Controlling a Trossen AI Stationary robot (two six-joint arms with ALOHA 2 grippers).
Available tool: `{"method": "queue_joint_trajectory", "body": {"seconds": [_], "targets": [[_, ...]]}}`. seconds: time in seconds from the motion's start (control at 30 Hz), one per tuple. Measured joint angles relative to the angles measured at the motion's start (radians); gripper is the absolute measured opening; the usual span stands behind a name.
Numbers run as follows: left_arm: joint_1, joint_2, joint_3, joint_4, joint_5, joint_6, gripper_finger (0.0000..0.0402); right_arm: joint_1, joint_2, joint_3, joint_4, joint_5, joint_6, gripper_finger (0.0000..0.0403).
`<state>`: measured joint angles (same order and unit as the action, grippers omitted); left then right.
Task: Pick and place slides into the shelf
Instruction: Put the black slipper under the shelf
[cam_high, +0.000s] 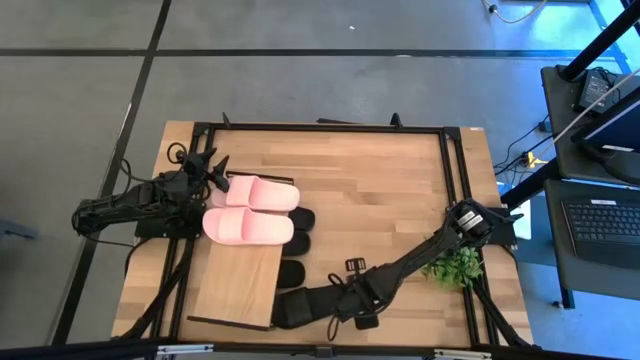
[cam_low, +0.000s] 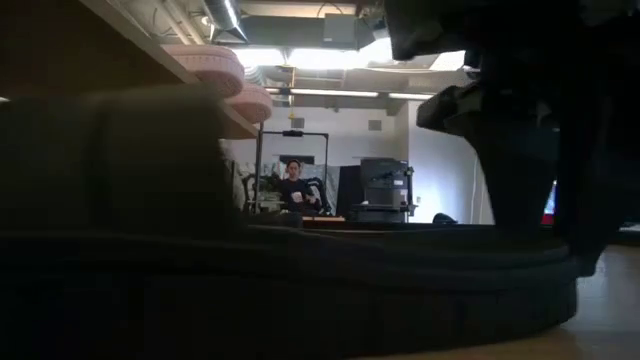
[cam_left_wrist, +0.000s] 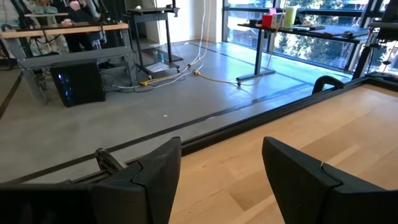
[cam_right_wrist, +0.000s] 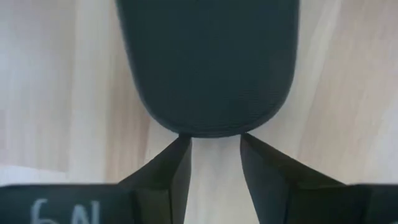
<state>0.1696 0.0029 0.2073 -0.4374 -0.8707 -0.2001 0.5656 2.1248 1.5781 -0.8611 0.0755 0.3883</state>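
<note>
right pincer (cam_right_wrist: 211, 140): low at counter's near edge, fingers parted a little, tips at the rounded end of a black slide (cam_right_wrist: 208, 62), nothing held.
risk: shallow bite on the sole edge, slide could slip or skid when lifted.
shelf (cam_high: 240, 285): pink slide pair (cam_high: 250, 212) on its far end, more black slides (cam_high: 298, 232) tucked beside it.
left pincer (cam_left_wrist: 217, 180): half open, empty, beside the pink pair.
</note>
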Motion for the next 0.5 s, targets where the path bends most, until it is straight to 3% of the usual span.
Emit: {"method": "queue_joint_trajectory", "body": {"seconds": [0.5], "targets": [[0.000, 0.000, 0.000, 0.000, 0.000, -0.001, 0.0217, 0.000, 0.001, 0.001, 0.197, 0.001, -0.006, 0.0139]]}}
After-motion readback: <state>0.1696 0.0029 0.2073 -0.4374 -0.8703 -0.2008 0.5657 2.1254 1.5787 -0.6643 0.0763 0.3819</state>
